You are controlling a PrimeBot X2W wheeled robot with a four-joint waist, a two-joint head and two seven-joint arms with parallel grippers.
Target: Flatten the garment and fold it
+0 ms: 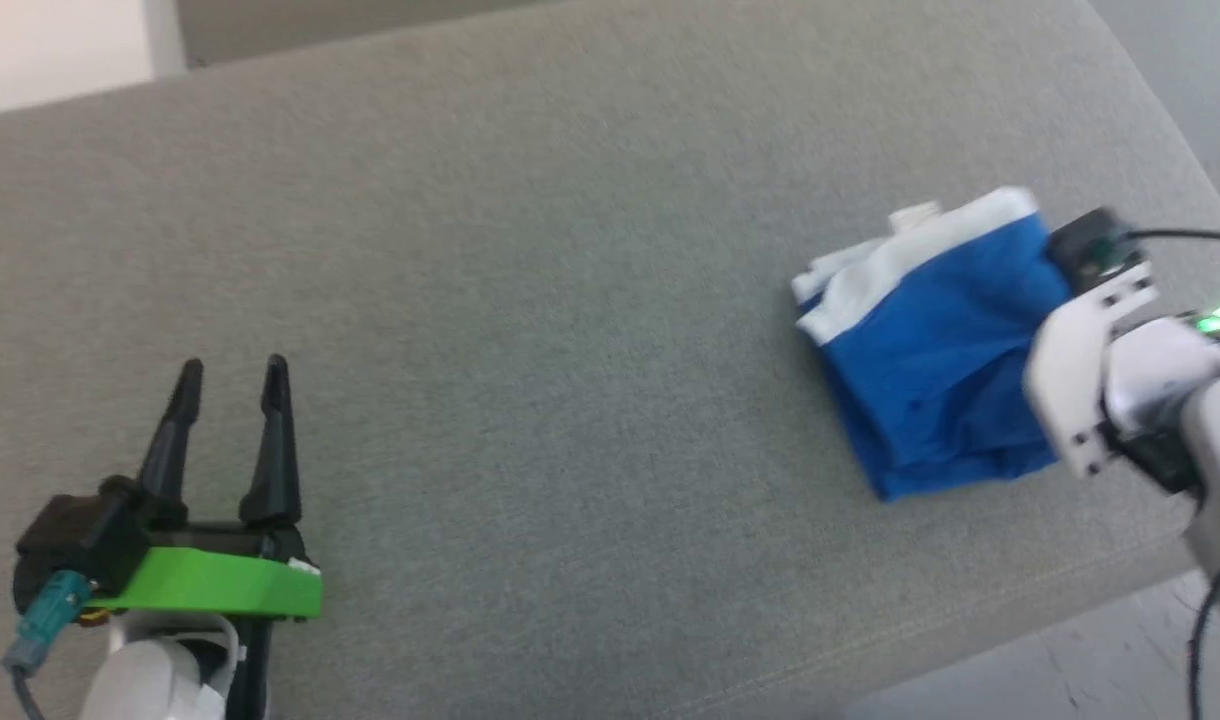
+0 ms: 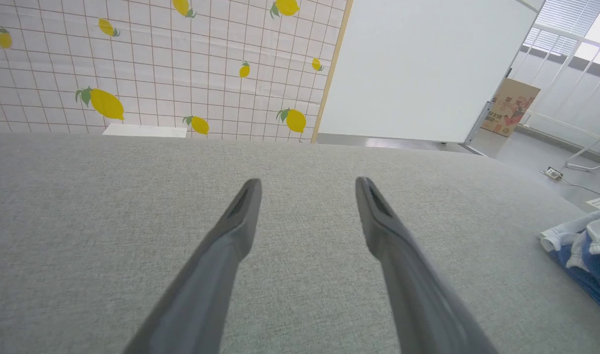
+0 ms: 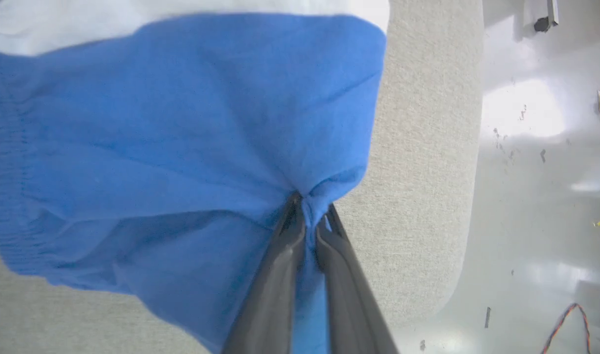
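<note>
in the head view the left gripper (image 1: 234, 365), two long dark tapered fingers on a bright green plastic mount (image 1: 210, 590), stands at the lower left with its fingers apart and nothing between them. its pale forearm is cut off by the bottom edge. in the left wrist view the same fingers (image 2: 231, 231) spread wide over bare upholstery.

well apart to the right, the garment (image 1: 930, 370), bright blue soft fabric shorts with a white band, lies bunched near the surface's right edge. that picture is blurred, so its folds are hard to read. the right arm's white wrist housing (image 1: 1070, 380) covers the shorts' right side and hides the fingers there. in the right wrist view the right gripper (image 3: 312, 206) is clamped on a pinched pucker of the blue cloth (image 3: 182, 123), which runs off the left edge.

the surface is a broad grey woven upholstered cushion (image 1: 530, 300) with a rounded corner, and beside it lies a glossy pale floor (image 3: 536, 196). beyond it, from the left, stand a white gridded wall sheet printed with yellow lemons (image 2: 133, 64), a plain white board (image 2: 418, 64) and a brown cardboard box (image 2: 509, 105). the box's contents cannot be made out.
</note>
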